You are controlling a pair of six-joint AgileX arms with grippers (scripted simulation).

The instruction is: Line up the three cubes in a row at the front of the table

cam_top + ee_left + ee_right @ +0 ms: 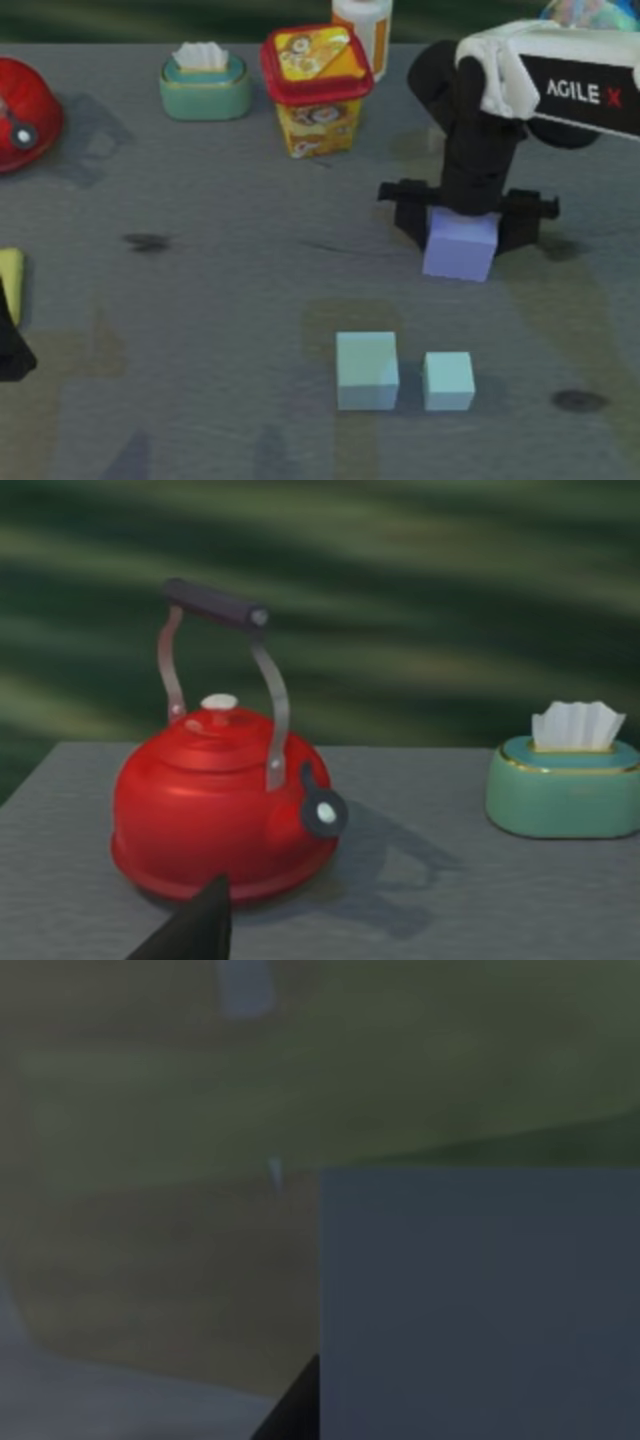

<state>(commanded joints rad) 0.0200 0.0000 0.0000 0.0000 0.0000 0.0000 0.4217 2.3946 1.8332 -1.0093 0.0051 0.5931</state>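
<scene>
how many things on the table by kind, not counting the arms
cubes: 3 (lavender-blue cube, light blue cube, pale teal cube)
red kettle: 1
green tissue box: 1
yellow red-lidded tub: 1
white bottle: 1
yellow thing at the left edge: 1
colourful blue thing at the back right: 1
total: 9

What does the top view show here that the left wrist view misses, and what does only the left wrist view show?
Only the top view shows the three cubes: the large lavender-blue cube under the right gripper, with the medium light blue cube and small pale teal cube side by side nearer the front, plus the yellow red-lidded tub. Only the left wrist view shows the red kettle's arched handle and spout side-on. Both show the kettle, the green tissue box and the grey table.
</scene>
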